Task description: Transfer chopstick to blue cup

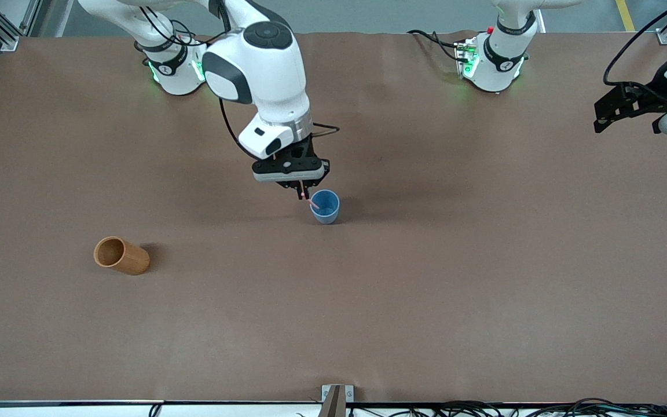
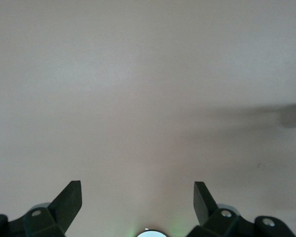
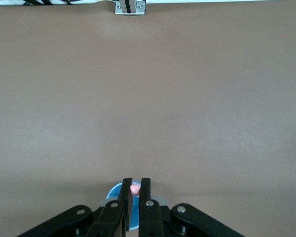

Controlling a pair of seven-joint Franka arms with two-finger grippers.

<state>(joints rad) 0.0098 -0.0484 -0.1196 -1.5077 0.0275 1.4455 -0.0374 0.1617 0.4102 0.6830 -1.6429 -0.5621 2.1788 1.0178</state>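
The light-blue cup [image 1: 325, 206] stands upright in the middle of the table. My right gripper [image 1: 303, 193] hangs well above the cup, shut on the pink chopstick [image 1: 312, 203], whose lower end slants down into the cup. In the right wrist view the chopstick's pink end [image 3: 135, 188] shows pinched between the black fingers [image 3: 127, 190], with the blue cup [image 3: 116, 193] under them. My left gripper [image 1: 629, 107] waits, open and empty, in the air at the left arm's end of the table; in its wrist view its fingertips [image 2: 71, 195] stand wide apart over bare table.
A brown wooden cup [image 1: 120, 255] stands upright toward the right arm's end, nearer the front camera than the blue cup. A metal bracket [image 1: 337, 395] sits at the table's front edge.
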